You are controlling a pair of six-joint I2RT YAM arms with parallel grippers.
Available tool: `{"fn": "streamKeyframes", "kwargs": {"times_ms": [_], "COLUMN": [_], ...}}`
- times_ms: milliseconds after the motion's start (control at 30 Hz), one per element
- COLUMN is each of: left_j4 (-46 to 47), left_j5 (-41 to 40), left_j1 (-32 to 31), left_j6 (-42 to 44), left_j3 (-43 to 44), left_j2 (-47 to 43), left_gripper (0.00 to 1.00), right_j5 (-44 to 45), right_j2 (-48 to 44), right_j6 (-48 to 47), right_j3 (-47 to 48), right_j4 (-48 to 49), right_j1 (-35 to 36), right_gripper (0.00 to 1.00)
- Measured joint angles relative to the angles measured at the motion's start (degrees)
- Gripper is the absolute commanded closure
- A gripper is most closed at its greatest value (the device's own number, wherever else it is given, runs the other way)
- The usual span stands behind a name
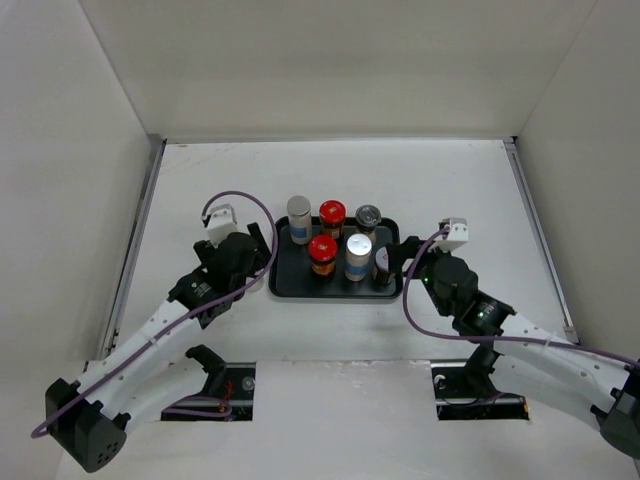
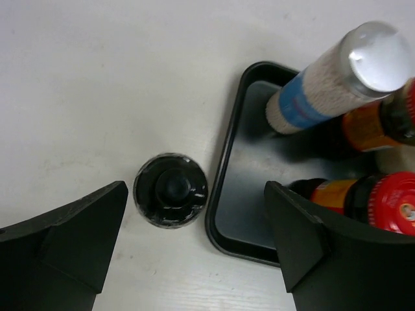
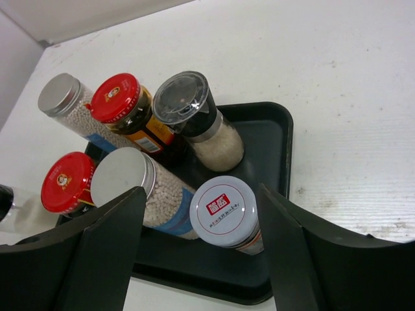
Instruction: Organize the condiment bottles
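Note:
A black tray (image 1: pixel 283 282) holds several condiment bottles: a silver-lidded one (image 1: pixel 299 210), a red-lidded one (image 1: pixel 332 212) and a clear-capped shaker (image 1: pixel 369 215) at the back, then a red-lidded jar (image 1: pixel 322 248) and a silver-lidded one (image 1: pixel 358 245) in front. My right gripper (image 3: pixel 202 194) is open around a white-lidded jar (image 3: pixel 224 208) at the tray's near right corner; its right finger is close against the jar and its left finger stands apart. My left gripper (image 2: pixel 196 217) is open over a black-lidded jar (image 2: pixel 170 190), which stands untouched on the table just left of the tray (image 2: pixel 249 188).
White walls close in the table on the left, back and right. The tray (image 3: pixel 275 129) has bare floor at its near left corner. Purple cables (image 1: pixel 245 197) loop from both wrists.

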Motion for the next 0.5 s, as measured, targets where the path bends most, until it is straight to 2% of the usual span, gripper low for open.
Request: {"fn": "streamKeyframes", "kwargs": {"times_ms": [367, 500], "left_j4": [1.6, 4.2], "left_j5": [1.6, 3.2], "left_j1": [5.4, 5.4], "left_j6": [-1.6, -1.6], "left_j3": [-4.7, -5.2], "left_j2": [3.7, 5.7], "left_gripper": [0.26, 0.37], "right_j5": [0.0, 0.0], "right_j2": [0.1, 0.3], "right_j6": [-0.1, -0.1], "right_j3": [0.0, 0.0], "right_j4": [0.0, 0.0], "right_j1": [0.5, 0.5], "right_gripper": [0.21, 0.21]}}
